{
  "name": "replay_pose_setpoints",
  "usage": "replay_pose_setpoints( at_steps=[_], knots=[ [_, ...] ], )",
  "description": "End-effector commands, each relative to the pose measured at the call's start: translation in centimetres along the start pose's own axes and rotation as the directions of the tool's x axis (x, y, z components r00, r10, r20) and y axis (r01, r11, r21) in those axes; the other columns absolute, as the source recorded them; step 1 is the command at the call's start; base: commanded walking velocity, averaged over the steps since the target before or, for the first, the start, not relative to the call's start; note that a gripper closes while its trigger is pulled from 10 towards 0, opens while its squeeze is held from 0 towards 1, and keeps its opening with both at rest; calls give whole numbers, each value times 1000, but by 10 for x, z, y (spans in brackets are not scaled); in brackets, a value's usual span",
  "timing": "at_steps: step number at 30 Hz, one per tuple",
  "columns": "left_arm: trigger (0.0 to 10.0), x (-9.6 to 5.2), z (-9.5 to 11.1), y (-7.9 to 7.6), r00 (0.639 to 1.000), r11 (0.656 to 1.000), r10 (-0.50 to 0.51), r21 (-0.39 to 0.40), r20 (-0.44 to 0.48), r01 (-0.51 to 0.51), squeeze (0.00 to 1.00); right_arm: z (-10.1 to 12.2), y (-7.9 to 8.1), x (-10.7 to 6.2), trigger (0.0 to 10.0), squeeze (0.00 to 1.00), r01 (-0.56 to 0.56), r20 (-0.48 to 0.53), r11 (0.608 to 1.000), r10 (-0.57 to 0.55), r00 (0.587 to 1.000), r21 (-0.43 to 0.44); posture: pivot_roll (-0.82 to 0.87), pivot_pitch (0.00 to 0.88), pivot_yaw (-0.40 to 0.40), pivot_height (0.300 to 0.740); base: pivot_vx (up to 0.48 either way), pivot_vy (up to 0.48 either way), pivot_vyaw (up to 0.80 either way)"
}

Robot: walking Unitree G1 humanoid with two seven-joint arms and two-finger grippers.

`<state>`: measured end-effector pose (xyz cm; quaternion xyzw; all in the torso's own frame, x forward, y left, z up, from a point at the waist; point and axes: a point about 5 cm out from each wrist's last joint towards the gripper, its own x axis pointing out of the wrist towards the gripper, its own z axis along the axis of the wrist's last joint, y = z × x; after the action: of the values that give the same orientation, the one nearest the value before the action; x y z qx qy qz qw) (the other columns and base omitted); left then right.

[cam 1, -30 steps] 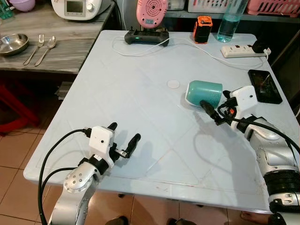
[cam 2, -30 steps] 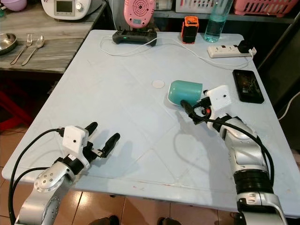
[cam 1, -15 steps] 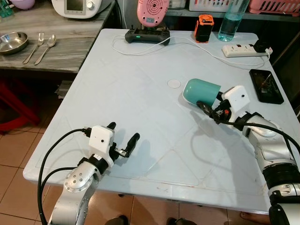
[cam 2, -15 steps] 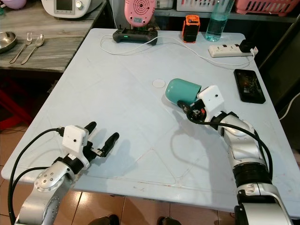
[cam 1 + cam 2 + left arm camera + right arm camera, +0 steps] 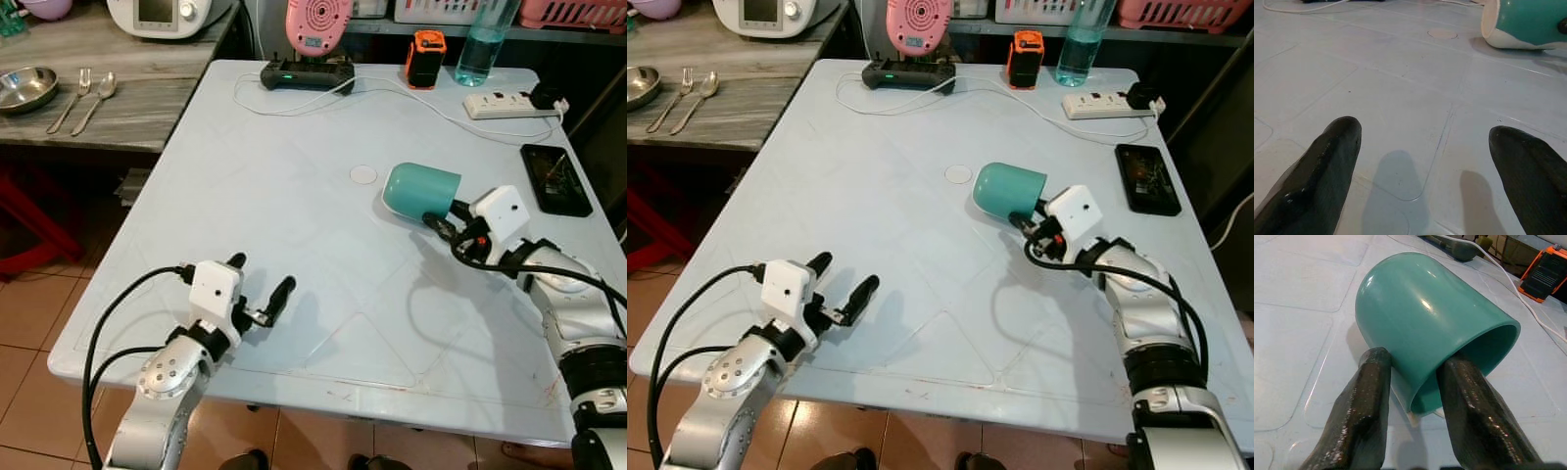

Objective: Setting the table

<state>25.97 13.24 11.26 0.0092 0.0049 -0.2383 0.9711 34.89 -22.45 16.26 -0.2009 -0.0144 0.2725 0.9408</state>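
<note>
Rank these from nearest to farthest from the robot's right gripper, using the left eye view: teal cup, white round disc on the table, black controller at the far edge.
1. Teal cup: lying on its side, its rim pinched by the right gripper.
2. White round disc: just beyond the cup, toward the robot's left.
3. Black controller: far edge, under the pink fan.

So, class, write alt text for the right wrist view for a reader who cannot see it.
A teal cup lies on its side on a pale blue table, and the right gripper pinches its rim, one black finger inside the mouth and one outside the wall. Behind it lie a white cable and an orange and black device.
</note>
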Motion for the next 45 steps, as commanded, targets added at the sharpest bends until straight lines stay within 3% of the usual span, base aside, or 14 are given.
replay_pose_setpoints(
  at_steps=[1, 18, 23, 28, 32, 33, 36, 37, 43, 45],
  knots=[
    [10000, 0, -1, -1, 1000, 1000, 4, 11, -4, -4, 0, -2, -1, -3, 0, 0, -19, -19, 999, 19, 1000, -32, -34, 175, 30, 740, 0, 0, 0],
    [10000, 3, 1, 0, 1000, 1000, 5, 18, 2, -5, 0, -3, 0, -5, 0, 0, -49, -26, 994, 47, 999, -96, -35, 168, 30, 740, 0, 0, 0],
    [10000, 7, -1, -2, 1000, 1000, 11, 16, 2, -11, 0, 7, 2, -5, 0, 0, -143, -31, 974, 140, 990, -174, -47, 153, 21, 740, 0, 0, 0],
    [10000, 9, -1, -2, 1000, 1000, 15, 14, 4, -15, 0, 18, 5, -2, 0, 0, -221, -21, 959, 221, 975, -180, -51, 142, 15, 740, 0, 0, 0],
    [10000, 10, 0, 0, 999, 999, 31, 18, 14, -31, 0, 44, 27, 4, 0, 0, -414, 8, 896, 420, 907, -161, -54, 135, 13, 740, 0, 0, 0],
    [10000, 11, 0, 1, 999, 999, 37, 21, 18, -37, 0, 52, 34, 5, 0, 0, -476, 9, 864, 484, 875, -166, -54, 135, 13, 740, 0, 0, 0],
    [10000, 13, 0, 1, 999, 999, 45, 24, 25, -46, 0, 67, 42, 7, 0, 0, -548, 22, 817, 560, 828, -182, -60, 128, 9, 740, 0, 0, 0],
    [10000, 13, 0, 1, 999, 999, 45, 24, 25, -46, 0, 67, 42, 7, 0, 0, -548, 22, 817, 560, 828, -182, -60, 128, 9, 740, 0, 0, 0],
    [10000, 16, 0, 1, 998, 998, 54, 29, 33, -55, 0, 96, 50, 8, 0, 0, -667, 27, 735, 674, 738, -123, -66, 116, 1, 740, 0, 0, 0],
    [10000, 17, 1, 2, 996, 997, 70, 41, 48, -72, 0, 101, 55, 5, 0, 0, -719, 26, 691, 722, 691, -80, -68, 114, -3, 740, 0, 0, 0]
  ],
)
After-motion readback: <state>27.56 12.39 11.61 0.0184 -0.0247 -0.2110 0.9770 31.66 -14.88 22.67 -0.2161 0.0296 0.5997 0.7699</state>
